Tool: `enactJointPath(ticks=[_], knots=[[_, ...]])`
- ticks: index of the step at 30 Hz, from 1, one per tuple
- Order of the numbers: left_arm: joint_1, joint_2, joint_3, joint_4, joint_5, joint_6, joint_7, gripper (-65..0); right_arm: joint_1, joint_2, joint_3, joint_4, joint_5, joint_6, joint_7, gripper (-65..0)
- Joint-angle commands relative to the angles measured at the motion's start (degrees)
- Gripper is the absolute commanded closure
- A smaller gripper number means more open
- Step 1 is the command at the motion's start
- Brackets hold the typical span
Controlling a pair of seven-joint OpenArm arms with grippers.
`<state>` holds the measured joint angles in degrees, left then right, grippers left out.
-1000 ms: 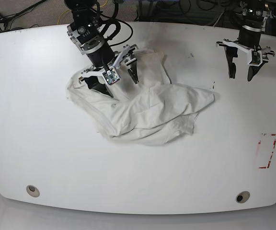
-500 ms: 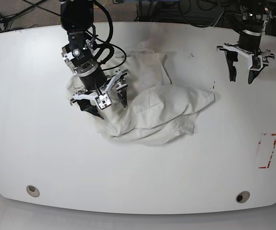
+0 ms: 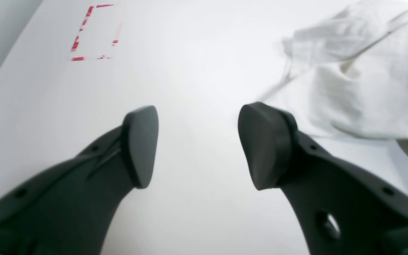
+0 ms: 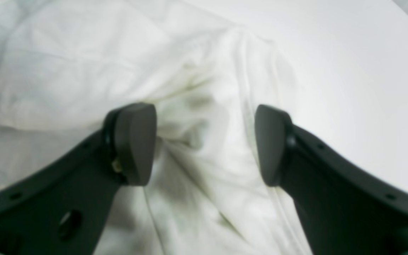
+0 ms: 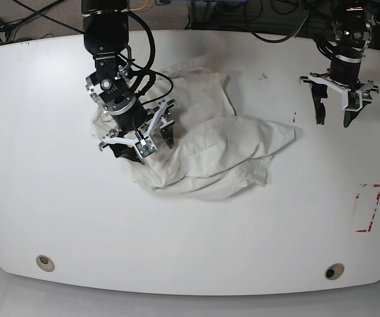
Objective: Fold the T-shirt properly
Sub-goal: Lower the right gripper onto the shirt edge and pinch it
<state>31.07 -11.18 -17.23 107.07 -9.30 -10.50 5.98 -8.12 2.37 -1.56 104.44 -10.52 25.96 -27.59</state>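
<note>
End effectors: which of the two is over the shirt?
The right end effector, open above the crumpled shirt; the left end effector hangs over bare table.

The T-shirt (image 5: 206,148) is cream, plain and heavily wrinkled, lying unfolded in a crumpled heap on the table's (image 5: 190,231) middle-left part. Layers overlap, one flap reaches toward the right, and a hemmed edge runs along its near side.

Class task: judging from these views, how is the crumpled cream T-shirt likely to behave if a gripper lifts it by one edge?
The T-shirt lies in soft wrinkles and overlapping folds, so it would probably droop. Being thin cloth, it is likely light. Bunched layers may come up together.
</note>
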Motion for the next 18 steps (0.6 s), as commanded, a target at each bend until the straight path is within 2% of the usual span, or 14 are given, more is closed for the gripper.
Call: enactJointPath(ticks=[1,18], knots=[[0.1,-0.6,-0.3,0.9,-0.3,0.1,-1.6,-37.1,1.9,0.3,-0.2,0.0,0.2,0.4,1.1,-42.2],[1.2,-0.6,-2.9,1.8,-0.2,0.2,-4.6,-35.4,10.0,1.8,1.2,-13.3,0.0,1.1,3.5,-42.6]])
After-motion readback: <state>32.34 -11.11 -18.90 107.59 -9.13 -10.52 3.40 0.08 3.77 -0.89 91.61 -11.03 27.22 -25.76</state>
